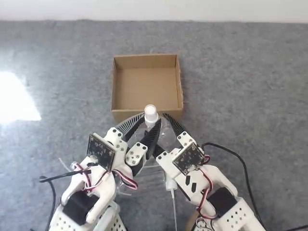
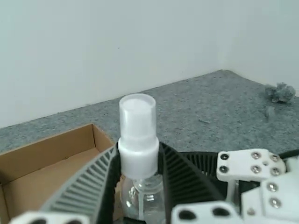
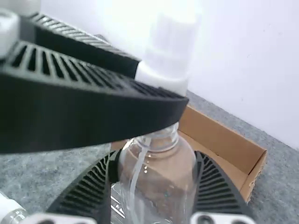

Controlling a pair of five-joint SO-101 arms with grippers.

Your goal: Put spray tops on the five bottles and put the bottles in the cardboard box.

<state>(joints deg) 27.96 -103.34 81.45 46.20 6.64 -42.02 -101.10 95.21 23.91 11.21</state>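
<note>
While your right gripper (image 3: 155,198) clamps the bottle (image 3: 159,161) steady just before the box (image 1: 114,89), your left gripper (image 2: 138,161) squeezes the top (image 2: 137,123), probably to seat it.

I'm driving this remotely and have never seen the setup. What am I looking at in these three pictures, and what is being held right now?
These are two small robot arms side by side on a grey table. The high view looks down from above. The other two pictures come from a camera on each arm's wrist. The left tool is closed on the white spray top. The right tool is closed on the clear bottle below that top. Just beyond them sits the open cardboard box. What looks like a loose spray top with its tube lies between the arms.
</note>
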